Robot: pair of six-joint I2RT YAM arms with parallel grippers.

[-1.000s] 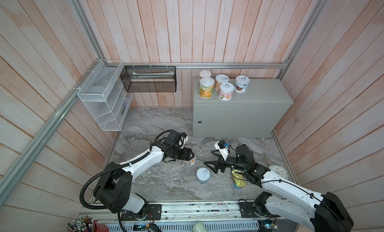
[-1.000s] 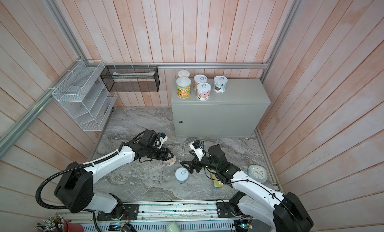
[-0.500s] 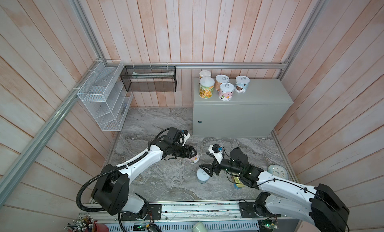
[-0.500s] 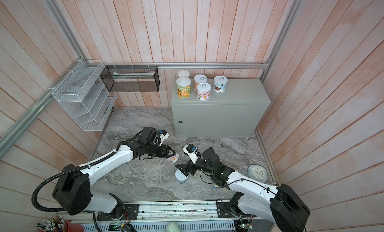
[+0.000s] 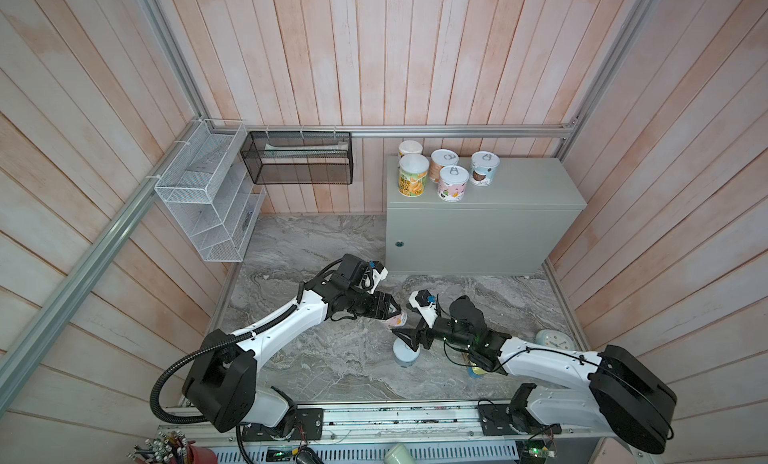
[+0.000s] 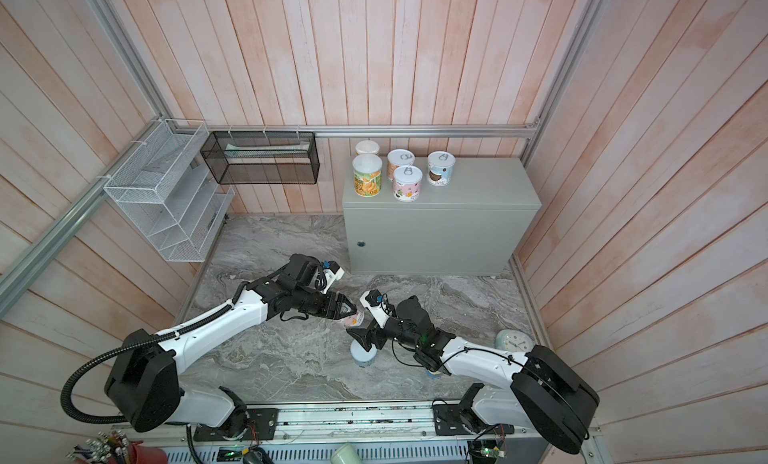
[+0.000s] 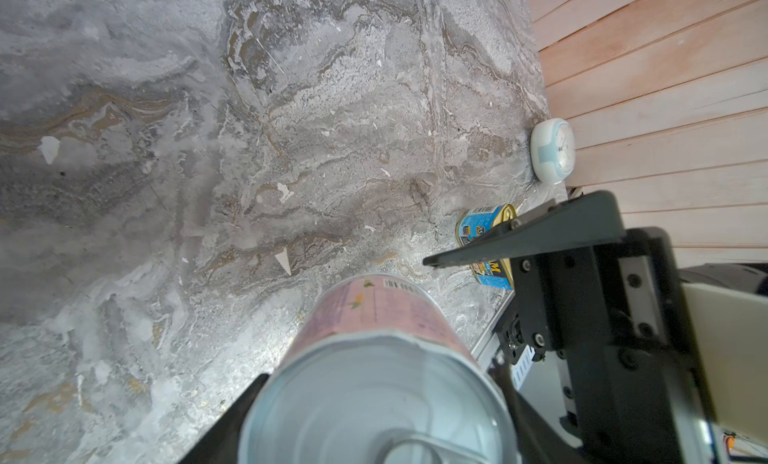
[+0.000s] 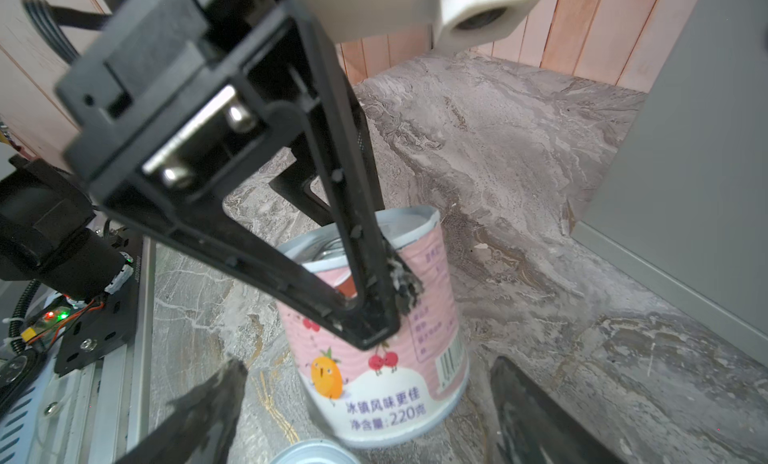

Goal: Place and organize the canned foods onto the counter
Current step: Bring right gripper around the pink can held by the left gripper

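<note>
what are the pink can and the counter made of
Pink can: likely metal, by its shiny silvery lid; the wrap looks like glossy printed paper or film. Counter: seemingly painted sheet metal, matte light grey, with crisp edges and a small lock.

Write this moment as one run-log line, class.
left pincer: shut on pink can | right pincer: open near pale blue can | counter: five cans standing

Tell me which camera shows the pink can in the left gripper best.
The right wrist view: the pink can fills the middle, fruit label and barcode readable. The left wrist view gives its lid and side, blurred close. Both top views show only a sliver beyond the left gripper.
</note>
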